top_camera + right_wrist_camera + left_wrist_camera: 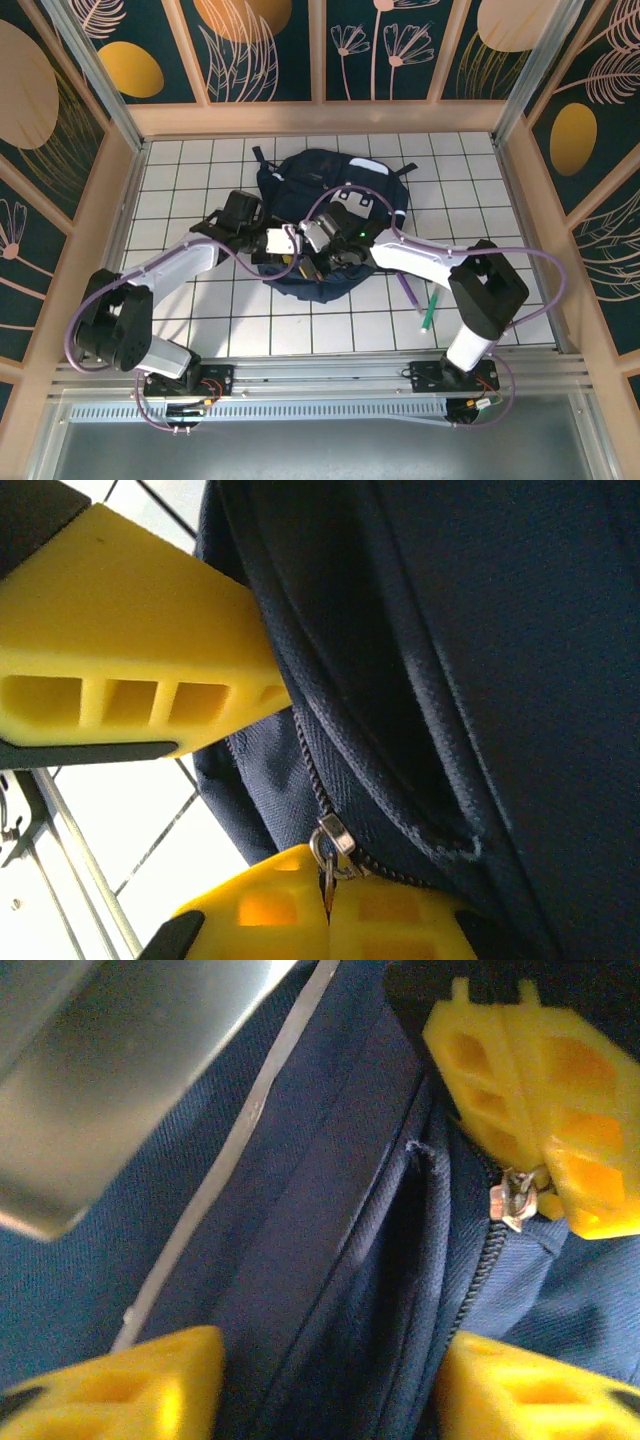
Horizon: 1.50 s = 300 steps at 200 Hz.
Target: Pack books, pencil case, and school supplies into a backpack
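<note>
The dark navy backpack (335, 195) lies on the tiled table, and both grippers are at its near edge. My right gripper (328, 895) is shut on the metal zipper pull (333, 838); the left wrist view shows the same grip on the zipper pull (515, 1200). My left gripper (330, 1390) stands with its jaws apart around a fold of backpack fabric (330, 1260) just beside the zipper. One of its yellow fingers (130, 670) rests against the bag's edge. A purple pen (408, 291) and a green pen (428, 313) lie right of the bag. The books and pencil case are out of view.
White tiled floor (200, 170) surrounds the bag, with bare tiles at the left and far right. Raised wooden walls (320, 118) enclose the table. The right arm's purple cable (345, 195) loops over the bag.
</note>
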Motion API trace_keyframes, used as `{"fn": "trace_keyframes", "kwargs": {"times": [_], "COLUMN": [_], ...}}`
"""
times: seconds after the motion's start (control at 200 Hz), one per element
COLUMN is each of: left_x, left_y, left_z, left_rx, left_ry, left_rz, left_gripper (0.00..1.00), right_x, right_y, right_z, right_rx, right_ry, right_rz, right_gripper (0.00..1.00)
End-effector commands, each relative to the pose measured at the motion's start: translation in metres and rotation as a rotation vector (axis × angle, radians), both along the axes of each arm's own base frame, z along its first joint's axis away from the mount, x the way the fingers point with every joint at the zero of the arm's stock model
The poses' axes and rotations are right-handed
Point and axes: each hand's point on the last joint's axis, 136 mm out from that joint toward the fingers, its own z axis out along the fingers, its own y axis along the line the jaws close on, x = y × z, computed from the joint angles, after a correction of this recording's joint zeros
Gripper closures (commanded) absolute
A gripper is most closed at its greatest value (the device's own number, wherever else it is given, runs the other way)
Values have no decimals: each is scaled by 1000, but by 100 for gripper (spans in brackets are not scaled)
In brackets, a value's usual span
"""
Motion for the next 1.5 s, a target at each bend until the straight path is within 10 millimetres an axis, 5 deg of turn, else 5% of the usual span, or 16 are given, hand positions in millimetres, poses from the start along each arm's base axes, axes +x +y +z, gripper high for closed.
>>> {"fn": "trace_keyframes", "kwargs": {"times": [0.0, 0.07, 0.295, 0.465, 0.726, 0.816, 0.931, 1.036, 1.156, 1.271, 1.391, 1.496], "left_x": [16, 14, 11, 12, 14, 14, 4, -13, -31, -37, -24, -9], "left_y": [10, 10, 30, 47, 71, 72, 53, 28, 1, -13, -7, 3], "left_z": [-13, -14, -2, 14, 10, 6, 23, 32, 24, 25, 13, -2], "left_rx": [97, 101, 89, 2, 34, 33, -78, -118, -91, -152, -84, 14], "left_ry": [-29, -34, -113, -161, -205, -224, -192, -174, -123, -68, -65, -48], "left_rz": [23, 11, 43, 83, 131, 128, 67, -8, -68, -86, -26, 45], "left_gripper": [64, 100, 100, 100, 100, 100, 60, 54, 37, 36, 39, 43], "right_x": [-6, 0, 23, 36, 71, 71, 64, 59, 59, 50, 48, 48], "right_y": [9, 1, -70, -124, -184, -174, -132, -105, -99, -91, -87, -84], "right_z": [29, 25, -8, -16, -25, -22, -5, 5, 2, 8, 13, 8], "right_rx": [99, 80, -102, -166, -267, -241, -124, -64, -74, -49, -47, -44], "right_ry": [-31, -26, 38, 36, 48, 63, 30, 8, -4, -29, -41, -12], "right_rz": [35, -10, -222, -347, -551, -521, -381, -307, -295, -233, -233, -282], "right_gripper": [100, 100, 100, 100, 100, 100, 100, 100, 100, 100, 72, 67]}}
